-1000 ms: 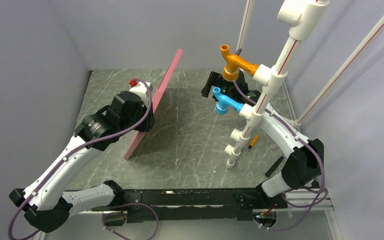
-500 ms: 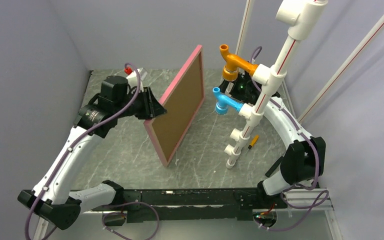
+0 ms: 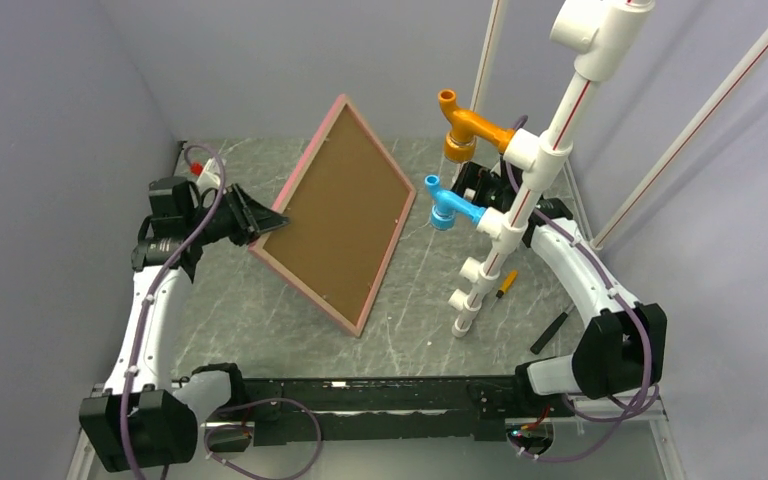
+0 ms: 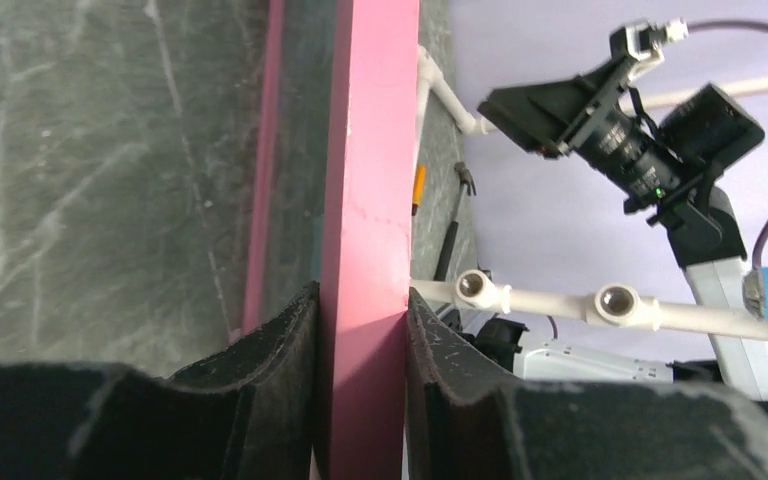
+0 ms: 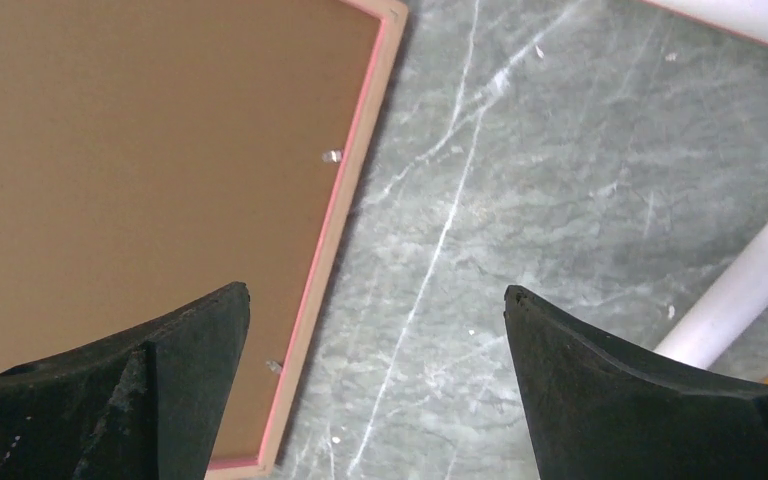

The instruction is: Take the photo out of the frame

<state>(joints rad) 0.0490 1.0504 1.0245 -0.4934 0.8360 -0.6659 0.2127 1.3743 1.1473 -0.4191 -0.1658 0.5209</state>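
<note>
The pink frame (image 3: pixel 300 292) hangs tilted above the table with its back facing up, filled by the brown backing board (image 3: pixel 335 225). My left gripper (image 3: pixel 260 228) is shut on its left edge. In the left wrist view the pink edge (image 4: pixel 370 200) sits pinched between both black fingers (image 4: pixel 280 350). The photo is hidden behind the backing board. My right gripper (image 5: pixel 377 300) is open above bare table, just right of the frame's right border (image 5: pixel 335 230), holding nothing. Small metal tabs (image 5: pixel 332 156) show along that border.
A white pipe stand (image 3: pixel 505 230) with an orange fitting (image 3: pixel 470 125) and a blue fitting (image 3: pixel 450 203) rises right of the frame and hides much of the right wrist. A yellow-handled screwdriver (image 3: pixel 505 283) and a black tool (image 3: pixel 549 331) lie at the right.
The left arm has swung back and to the left, turning the frame from edge-on and upright to tilted with its brown back up. The right gripper has shifted slightly and stays open.
</note>
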